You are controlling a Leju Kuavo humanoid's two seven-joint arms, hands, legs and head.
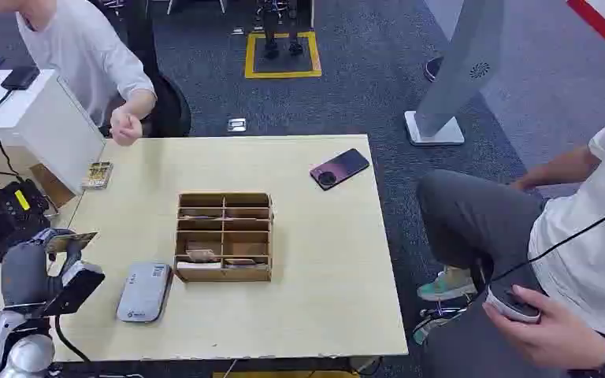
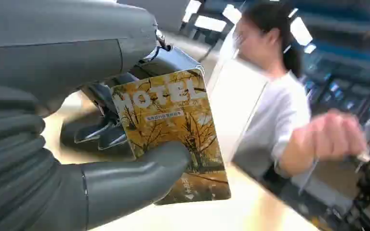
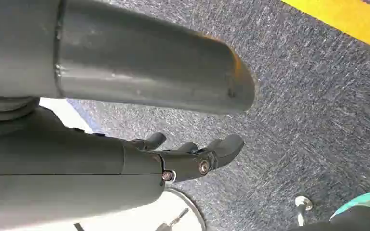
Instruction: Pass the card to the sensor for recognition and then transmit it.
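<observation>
Person's hand (image 2: 335, 137) motion-blurred

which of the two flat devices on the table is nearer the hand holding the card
The grey card reader, left of the wooden organizer, is nearer the left hand; the dark phone lies at the far right edge.

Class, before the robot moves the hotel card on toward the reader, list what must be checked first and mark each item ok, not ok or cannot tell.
1. Left hand holds the card: ok.
2. Card clear of the table: ok.
3. Grey reader unobstructed on the table: ok.
4. Card over the reader: not ok, it is off to its left.
5. Right hand holds nothing, down by the floor: ok.
6. Reader switched on: cannot tell.
</observation>
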